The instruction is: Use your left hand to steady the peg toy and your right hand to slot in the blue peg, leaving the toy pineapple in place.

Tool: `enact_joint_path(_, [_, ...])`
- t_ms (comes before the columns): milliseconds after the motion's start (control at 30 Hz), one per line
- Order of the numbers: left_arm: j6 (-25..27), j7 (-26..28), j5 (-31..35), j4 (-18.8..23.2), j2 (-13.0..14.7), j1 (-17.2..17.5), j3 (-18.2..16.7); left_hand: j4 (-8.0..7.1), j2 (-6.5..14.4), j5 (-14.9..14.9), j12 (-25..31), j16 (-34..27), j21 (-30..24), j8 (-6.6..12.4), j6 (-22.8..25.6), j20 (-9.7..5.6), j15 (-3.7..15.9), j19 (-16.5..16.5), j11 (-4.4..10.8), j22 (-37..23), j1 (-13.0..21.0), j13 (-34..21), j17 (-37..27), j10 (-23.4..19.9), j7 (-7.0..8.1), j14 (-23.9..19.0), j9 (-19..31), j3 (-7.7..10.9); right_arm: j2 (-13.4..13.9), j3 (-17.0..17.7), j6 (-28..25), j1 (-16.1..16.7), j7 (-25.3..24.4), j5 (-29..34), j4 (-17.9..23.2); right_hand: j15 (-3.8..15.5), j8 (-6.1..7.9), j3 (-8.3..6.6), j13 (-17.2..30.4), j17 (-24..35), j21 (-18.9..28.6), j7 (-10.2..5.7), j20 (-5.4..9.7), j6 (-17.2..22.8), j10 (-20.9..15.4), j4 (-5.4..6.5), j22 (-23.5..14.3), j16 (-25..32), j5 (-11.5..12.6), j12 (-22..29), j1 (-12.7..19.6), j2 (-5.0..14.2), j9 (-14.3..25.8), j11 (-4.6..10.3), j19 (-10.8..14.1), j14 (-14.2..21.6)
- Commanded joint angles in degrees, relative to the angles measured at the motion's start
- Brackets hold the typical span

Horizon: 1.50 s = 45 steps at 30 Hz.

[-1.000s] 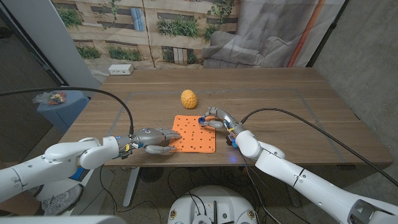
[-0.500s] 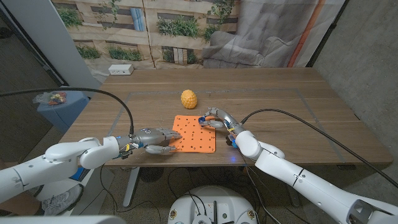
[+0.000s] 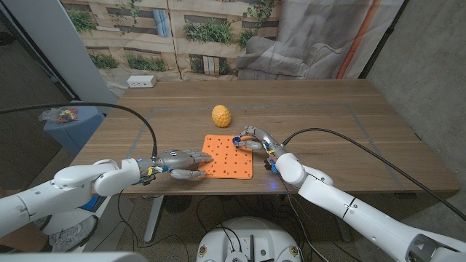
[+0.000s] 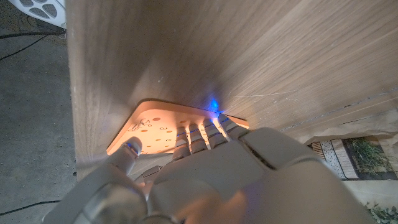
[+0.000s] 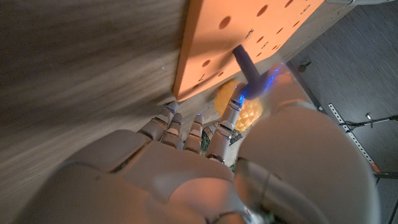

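The orange peg toy (image 3: 227, 156), a flat square board dotted with holes, lies on the wooden surface (image 3: 328, 124) near its front edge, midway between the 2 arms. The left hand (image 3: 182, 162) reaches in from the board's left side; its fingers (image 4: 198, 134) are stretched out and rest on the board's near left corner, pressing it down rather than gripping it. The right hand (image 3: 253, 138) sits at the board's far right corner. In the right wrist view its fingertips pinch the blue peg (image 5: 247, 66), whose tip meets the board (image 5: 236, 31) at one of its holes; how deep it sits cannot be told. The toy pineapple (image 3: 221, 115) stands on the surface just behind the board, apart from both hands. A small white box (image 3: 142, 81) lies at the surface's far left corner.
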<state>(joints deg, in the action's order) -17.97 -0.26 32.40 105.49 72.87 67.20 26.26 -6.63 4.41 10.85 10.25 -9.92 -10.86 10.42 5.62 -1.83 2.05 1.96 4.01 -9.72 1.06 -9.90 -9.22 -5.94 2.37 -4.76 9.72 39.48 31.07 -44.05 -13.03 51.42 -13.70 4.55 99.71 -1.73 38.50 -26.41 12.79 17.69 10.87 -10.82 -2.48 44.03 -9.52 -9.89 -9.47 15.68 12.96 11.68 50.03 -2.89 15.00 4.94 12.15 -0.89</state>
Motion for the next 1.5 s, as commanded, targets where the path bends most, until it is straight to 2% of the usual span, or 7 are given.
enact_joint_path(33, [-0.35,-0.48,-0.02,-0.67,-0.42,-0.65,0.26,0.31,4.31,-0.02,0.37,-0.25,-0.23,0.08,0.55,-7.97,3.30,-0.38,0.19,-0.10,0.73,0.06,-0.26,-0.69,-0.04,-1.15,0.13,0.10,0.00,-0.11,-1.02,0.08,-0.14,-0.88,0.21,0.61,1.30,-0.53,-0.05,0.28,0.32,-2.05,-0.05,8.00,-0.07,-0.29,-0.21,0.43,0.34,0.27,2.46,1.22,0.10,0.48,0.79,0.03])
enact_joint_path(700, [-1.12,-0.83,0.00,-1.53,-0.73,-1.31,0.58,0.62,4.29,-0.05,0.39,-0.19,-0.24,0.08,0.58,-7.97,3.33,-0.51,0.27,-0.10,0.84,0.05,-0.23,-0.81,0.06,-1.20,0.13,0.29,-0.27,-0.22,-1.59,-0.10,-0.17,-2.34,-0.14,0.94,1.49,-0.86,-0.09,0.32,0.33,-2.10,0.22,8.62,-0.28,-0.58,-0.21,0.56,0.40,0.39,4.23,0.97,0.05,1.14,1.21,0.32])
enact_joint_path(1033, [-1.42,-1.73,-0.18,-1.88,-1.24,-2.10,0.93,0.81,4.32,-0.07,0.37,-0.16,-0.23,0.07,0.58,-7.92,3.29,-0.56,0.20,-0.10,0.92,0.05,-0.23,-0.83,0.01,-1.23,0.14,0.44,0.15,-0.10,-3.82,-0.43,1.07,-3.90,0.50,1.12,1.63,-0.85,-0.09,0.38,0.30,-2.06,0.36,8.86,-0.43,-0.50,-0.21,0.61,0.38,0.46,4.82,0.79,0.10,1.06,1.35,0.39])
enact_joint_path(1500, [-1.87,-2.31,-0.24,-2.50,-1.77,-2.95,1.24,1.05,4.35,-0.10,0.34,-0.15,-0.23,0.07,0.59,-7.86,3.29,-0.66,0.28,-0.10,1.00,0.04,-0.23,-0.80,0.03,-1.30,0.14,0.63,-0.02,-0.16,-6.19,-0.47,0.32,-4.99,1.08,1.09,1.75,-0.72,-0.09,0.46,0.33,-2.03,0.51,8.99,-0.41,-0.35,-0.22,0.74,0.30,0.46,5.21,0.59,0.15,1.08,1.64,0.64])
